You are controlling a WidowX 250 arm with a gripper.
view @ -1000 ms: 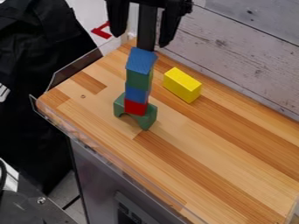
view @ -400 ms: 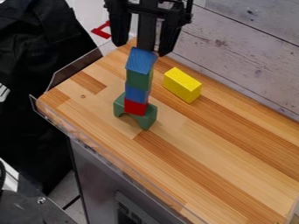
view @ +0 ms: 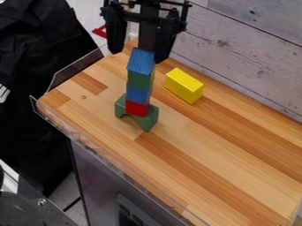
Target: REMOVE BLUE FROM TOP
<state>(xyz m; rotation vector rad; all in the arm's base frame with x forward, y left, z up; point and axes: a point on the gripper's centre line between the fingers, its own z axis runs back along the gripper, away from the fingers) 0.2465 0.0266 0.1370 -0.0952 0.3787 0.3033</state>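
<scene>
The black gripper (view: 138, 56) hangs at the top of the view, open, its two fingers spread to the left and right of the tower's upper end. Between and slightly below the fingertips is the top blue block (view: 141, 61), which rests on a green block (view: 140, 80). Under that come a second blue block (view: 138, 95) and a red block (view: 137, 108), low on the stack against a green arch block (view: 151, 120). Whether either finger touches the top block, I cannot tell.
A yellow block (view: 184, 85) lies on the wooden counter (view: 218, 145), right of the tower. A whitewashed plank wall (view: 236, 57) runs along the back right. Clear plastic edging (view: 112, 160) borders the counter's front left side.
The gripper has come down and slightly to the left, so its fingertips are now around the height of the top blue block in the view. The blocks stand as before.
</scene>
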